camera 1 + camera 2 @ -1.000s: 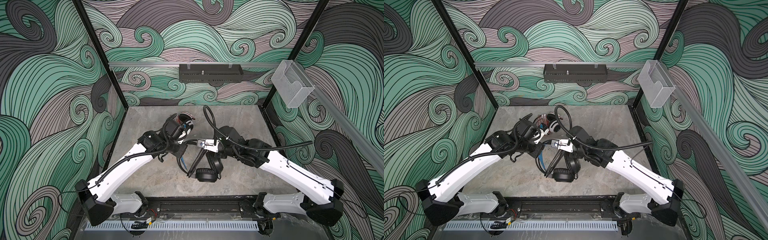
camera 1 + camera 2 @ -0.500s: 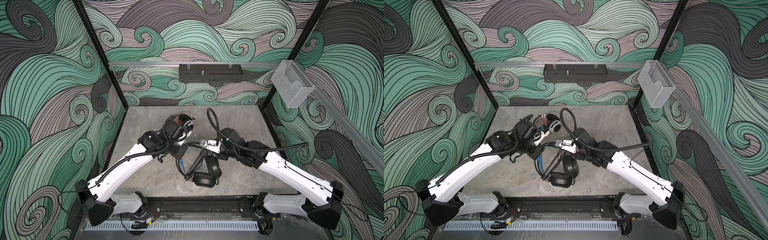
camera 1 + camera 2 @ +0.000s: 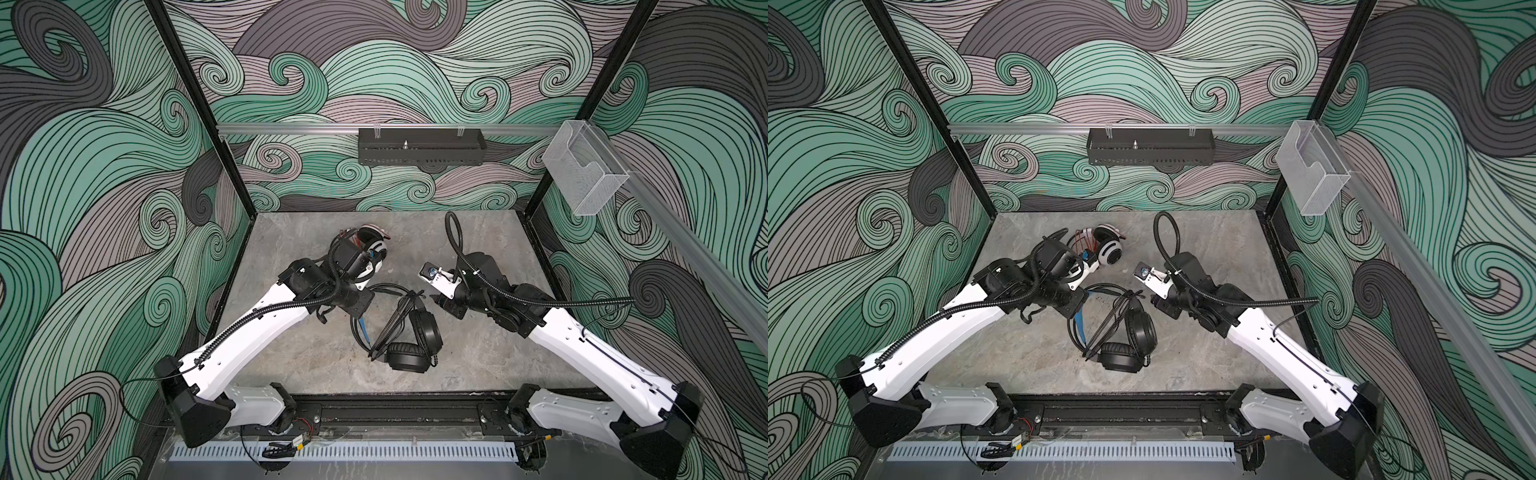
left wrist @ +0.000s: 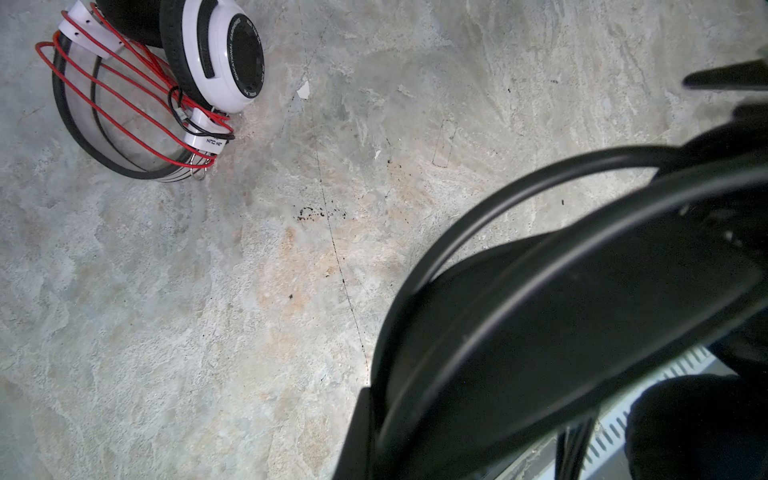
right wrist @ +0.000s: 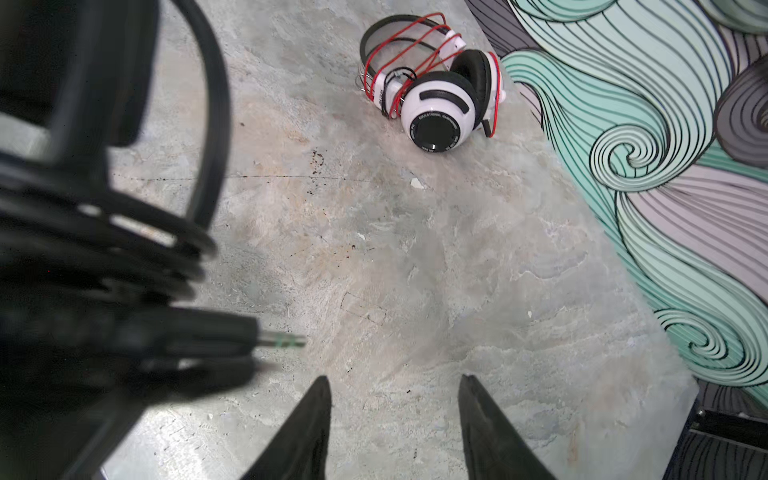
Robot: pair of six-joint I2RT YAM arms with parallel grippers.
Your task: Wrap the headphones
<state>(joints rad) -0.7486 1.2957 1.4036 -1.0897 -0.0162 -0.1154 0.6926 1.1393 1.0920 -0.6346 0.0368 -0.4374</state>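
Table [image 5: 415, 270] lies bare before open right fingers [image 5: 307, 428]; left fingers [image 3: 360, 308] clamp black headphones [image 3: 424, 337].

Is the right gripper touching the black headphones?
Apart: right wrist view shows the right gripper open, bare table between its fingers and the black headphones' plug.

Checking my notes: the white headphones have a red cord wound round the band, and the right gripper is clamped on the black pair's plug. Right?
Not the grip: the right wrist view shows the right gripper open and empty, the plug clear of its fingers. The rest holds.
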